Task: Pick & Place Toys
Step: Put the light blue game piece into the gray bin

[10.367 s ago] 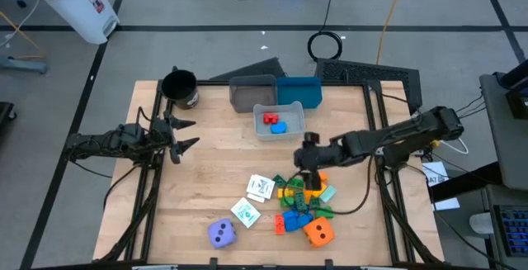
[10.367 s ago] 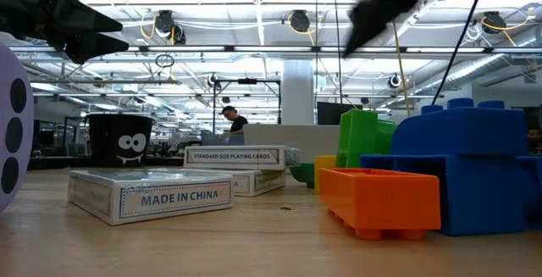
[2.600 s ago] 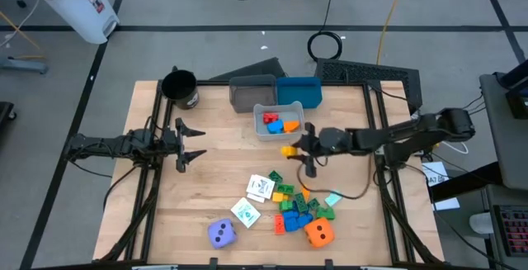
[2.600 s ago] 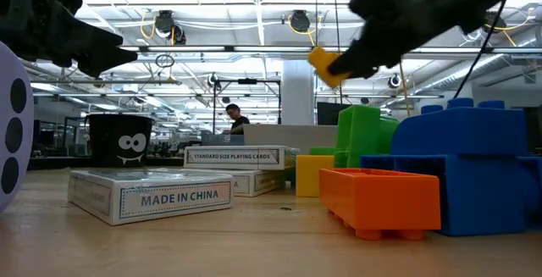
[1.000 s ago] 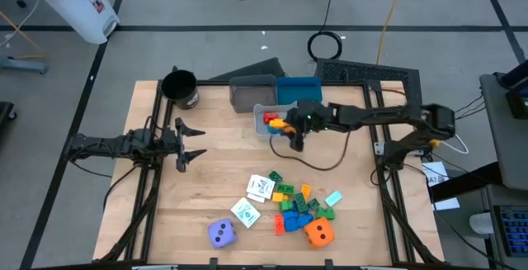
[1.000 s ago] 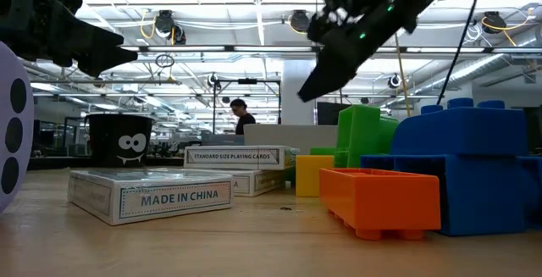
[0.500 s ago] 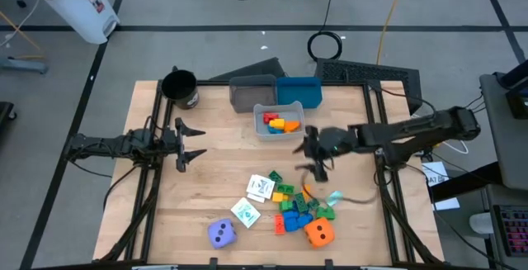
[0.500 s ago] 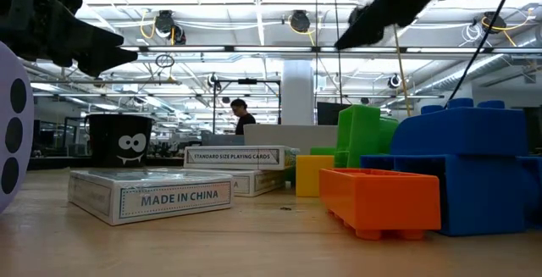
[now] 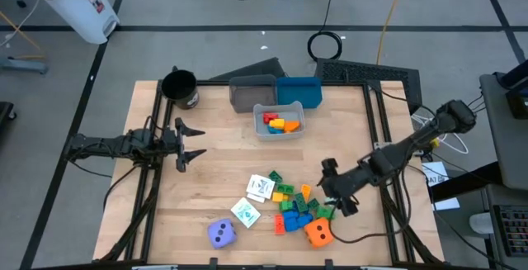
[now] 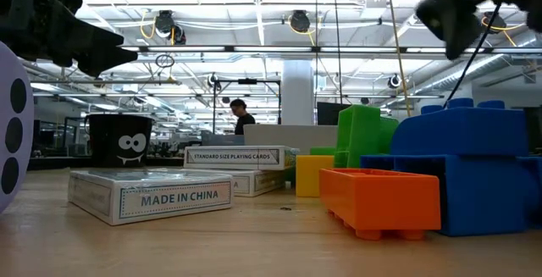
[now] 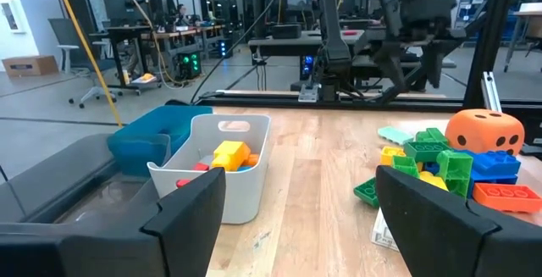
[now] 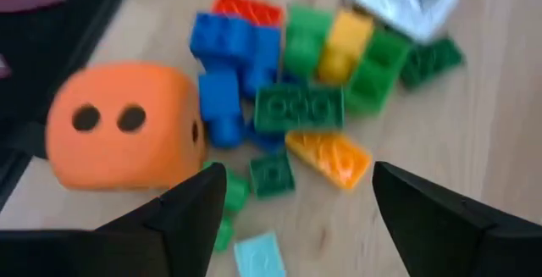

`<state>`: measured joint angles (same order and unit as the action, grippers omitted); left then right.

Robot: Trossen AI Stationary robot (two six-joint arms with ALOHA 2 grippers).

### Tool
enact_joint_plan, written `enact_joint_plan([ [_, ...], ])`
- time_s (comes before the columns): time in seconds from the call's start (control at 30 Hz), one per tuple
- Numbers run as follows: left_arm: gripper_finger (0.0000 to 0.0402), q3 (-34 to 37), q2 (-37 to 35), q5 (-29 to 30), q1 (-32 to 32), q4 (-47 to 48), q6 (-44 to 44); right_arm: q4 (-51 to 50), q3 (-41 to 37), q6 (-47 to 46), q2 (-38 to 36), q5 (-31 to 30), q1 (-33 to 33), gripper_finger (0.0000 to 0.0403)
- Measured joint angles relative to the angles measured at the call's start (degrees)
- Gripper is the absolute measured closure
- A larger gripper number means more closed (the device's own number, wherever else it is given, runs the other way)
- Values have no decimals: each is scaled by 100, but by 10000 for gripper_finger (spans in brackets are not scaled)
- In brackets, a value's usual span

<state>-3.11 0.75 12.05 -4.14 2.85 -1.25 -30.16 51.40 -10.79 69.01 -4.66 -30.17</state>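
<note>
Card boxes (image 10: 151,194) read "MADE IN CHINA"; right gripper (image 9: 334,189) hovers wide, seemingly empty, over blocks (image 9: 299,206).

Right hand (image 9: 337,197) open, left hand (image 9: 188,144) open.

Purple die (image 10: 10,129) cut off at the edge; small grey bin's (image 9: 262,130) contents perhaps four blocks.

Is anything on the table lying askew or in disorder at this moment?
Nothing looks damaged. The building blocks lie in a loose jumble at the table's near edge, with the orange die against them and two cards lying at different angles. The right gripper, open, hovers beside this pile; the left gripper waits open at the left.
</note>
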Motion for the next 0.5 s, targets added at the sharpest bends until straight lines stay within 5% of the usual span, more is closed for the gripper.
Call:
enact_joint_plan([
  [0.5, 91, 0, 0, 0, -1, 1, 1, 1147, -2253, -667, -6, -415, -682, 153],
])
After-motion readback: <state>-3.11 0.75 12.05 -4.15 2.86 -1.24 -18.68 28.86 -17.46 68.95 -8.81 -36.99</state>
